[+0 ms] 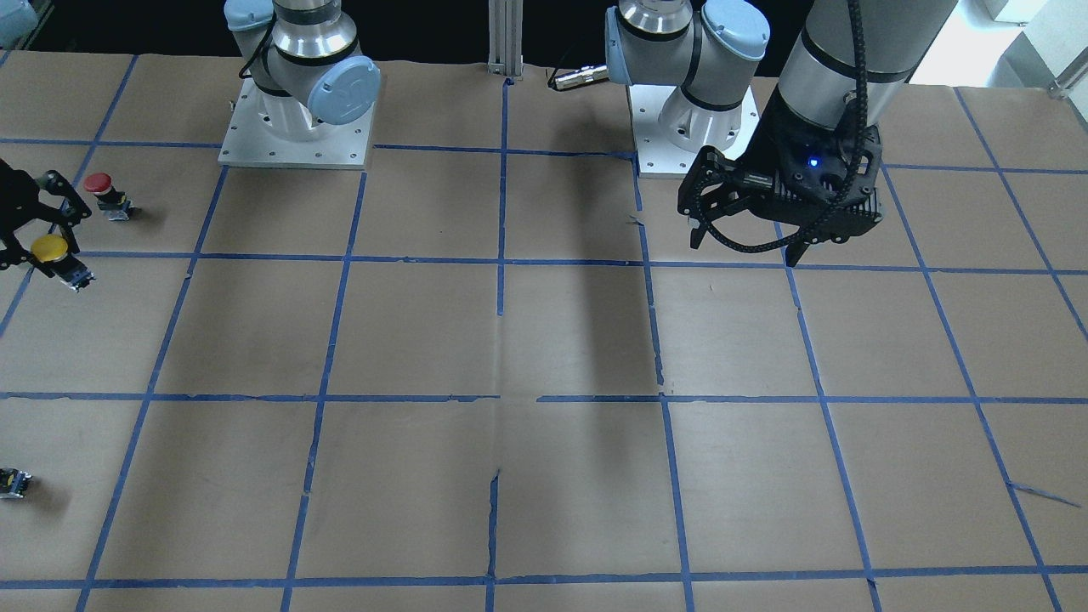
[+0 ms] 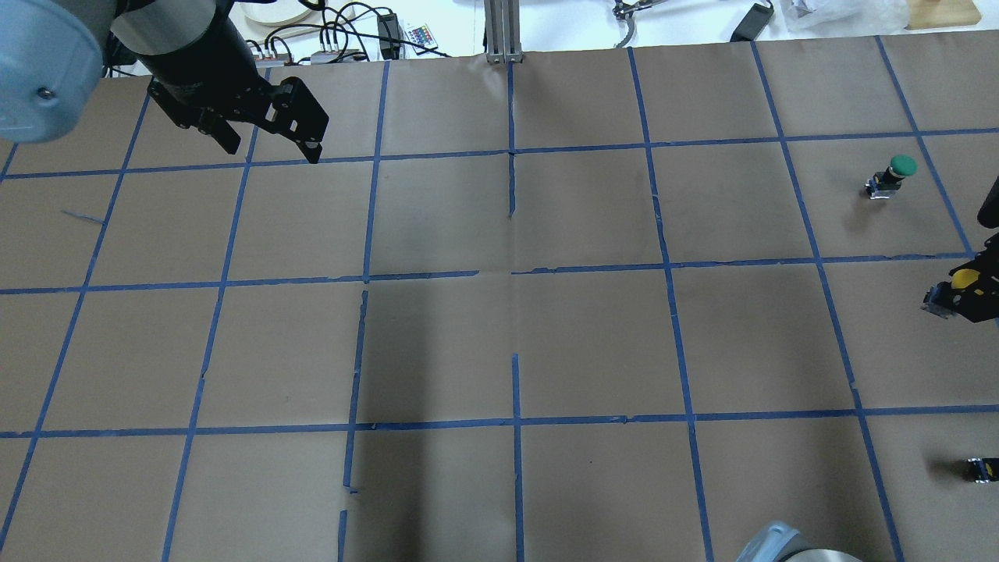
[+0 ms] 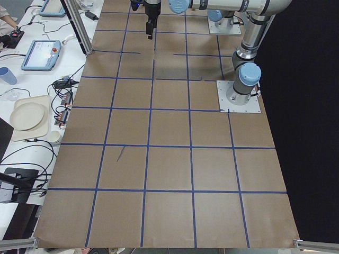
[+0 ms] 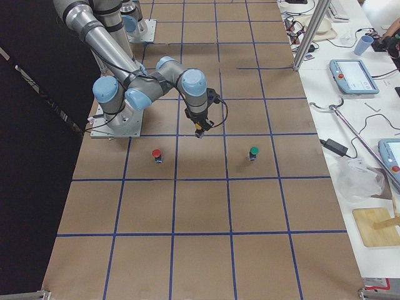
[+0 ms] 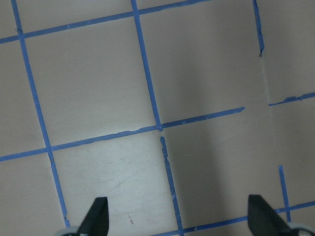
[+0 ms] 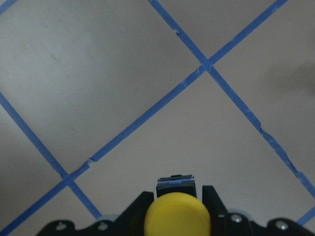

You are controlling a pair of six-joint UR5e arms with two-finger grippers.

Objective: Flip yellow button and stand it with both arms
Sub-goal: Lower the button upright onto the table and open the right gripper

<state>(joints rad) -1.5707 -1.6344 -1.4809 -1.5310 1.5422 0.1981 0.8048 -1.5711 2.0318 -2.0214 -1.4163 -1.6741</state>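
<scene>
The yellow button (image 6: 177, 216) sits between my right gripper's fingers (image 6: 141, 205), its yellow cap toward the camera and its black-and-metal body (image 6: 175, 184) pointing away. My right gripper (image 1: 30, 242) is shut on it at the table's far right end, and the button (image 1: 51, 249) hangs tilted well above the paper. It also shows in the overhead view (image 2: 964, 279) and the exterior right view (image 4: 199, 132). My left gripper (image 1: 741, 240) hangs open and empty above the table near its own base; its fingertips (image 5: 96, 216) stand wide apart.
A red-capped button (image 1: 99, 183) stands just behind the yellow one. A green-capped button (image 2: 897, 167) stands farther out on the table. The brown paper table (image 2: 507, 343) has a blue tape grid.
</scene>
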